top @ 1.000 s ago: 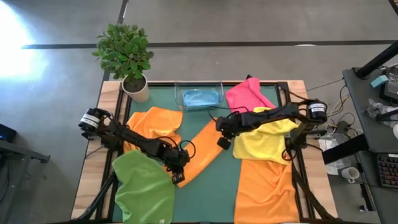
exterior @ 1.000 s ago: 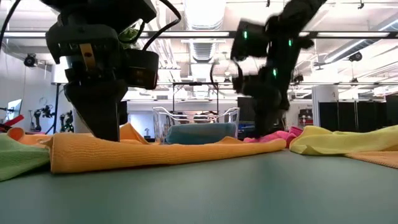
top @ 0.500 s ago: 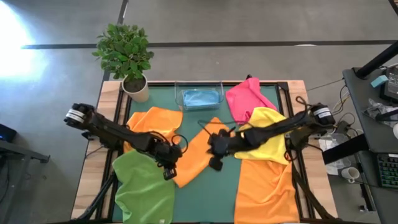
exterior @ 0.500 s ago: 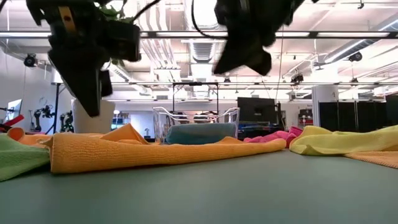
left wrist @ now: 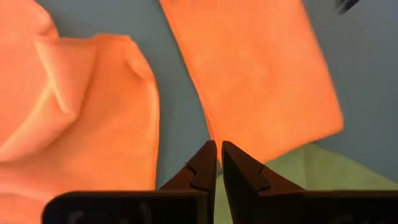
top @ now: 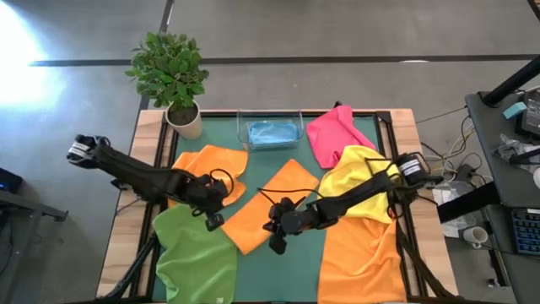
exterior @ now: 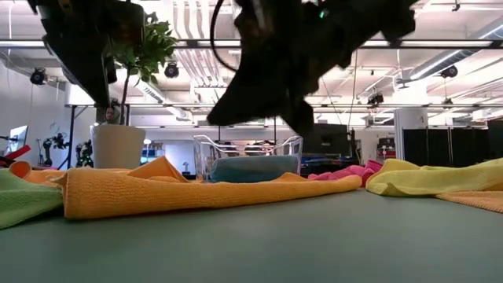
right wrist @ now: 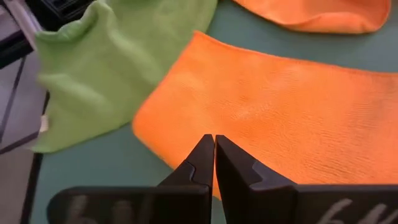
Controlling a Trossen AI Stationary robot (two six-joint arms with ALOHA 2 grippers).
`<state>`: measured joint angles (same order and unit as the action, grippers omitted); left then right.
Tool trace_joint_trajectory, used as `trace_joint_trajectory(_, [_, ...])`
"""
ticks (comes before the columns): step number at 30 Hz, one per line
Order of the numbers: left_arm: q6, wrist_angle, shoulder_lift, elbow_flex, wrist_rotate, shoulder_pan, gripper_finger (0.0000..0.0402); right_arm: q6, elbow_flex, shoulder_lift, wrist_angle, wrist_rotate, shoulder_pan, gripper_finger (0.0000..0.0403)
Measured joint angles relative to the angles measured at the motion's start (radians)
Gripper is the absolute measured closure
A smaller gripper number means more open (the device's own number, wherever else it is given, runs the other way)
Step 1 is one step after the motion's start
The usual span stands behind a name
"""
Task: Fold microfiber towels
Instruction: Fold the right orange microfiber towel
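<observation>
Orange towel (top: 270, 205): lies flat mid-mat, long axis diagonal, one corner toward the tray (top: 271, 132).
Left gripper (top: 213, 220): mine, fingers pressed together, empty, over the green towel (top: 196, 259) edge just beside the orange one.
Right gripper (top: 275, 247): mine, closed, empty, at the orange towel's near edge.
Open room: bare green mat (top: 295, 270) below the towel.
Right side: yellow towel (top: 359, 190), pink towel (top: 333, 132).

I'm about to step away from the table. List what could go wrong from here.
1. The folded orange microfiber towel lies against the green fuzzy towel; a grab at that edge may catch both.
2. The shut left gripper and right gripper flank that towel; they might collide.
3. Green towel overhangs the table's front edge; it may slip.
</observation>
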<state>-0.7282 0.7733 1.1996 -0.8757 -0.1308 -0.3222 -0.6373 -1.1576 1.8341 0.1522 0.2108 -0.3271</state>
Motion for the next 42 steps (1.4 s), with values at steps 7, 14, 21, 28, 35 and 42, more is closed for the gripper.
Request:
trace_joint_trajectory(7, [-0.024,-0.001,-0.029,-0.001,-0.012,0.000,0.0391,-0.051,-0.001,0.085,0.034,-0.010,0.000,0.0394])
trace_joint_trajectory(14, [-0.025,-0.003,-0.017,0.000,-0.013,0.001,0.0391,-0.092,0.000,0.120,-0.008,-0.078,-0.002,0.0394])
trace_joint_trajectory(21, [-0.025,-0.003,-0.008,0.013,-0.013,0.001,0.0391,-0.150,-0.001,0.054,-0.272,-0.151,-0.050,0.0394])
trace_joint_trajectory(28, [-0.025,-0.008,-0.008,0.019,-0.013,0.001,0.0391,-0.152,0.001,0.007,-0.311,-0.149,-0.106,0.0394])
trace_joint_trajectory(35, [-0.025,-0.013,-0.008,0.019,-0.013,0.001,0.0391,-0.112,-0.001,0.015,-0.016,-0.037,-0.075,0.0394])
trace_joint_trajectory(42, [-0.025,-0.063,-0.008,0.019,-0.012,0.001,0.0391,-0.156,0.000,0.058,0.018,0.001,-0.011,0.0394])
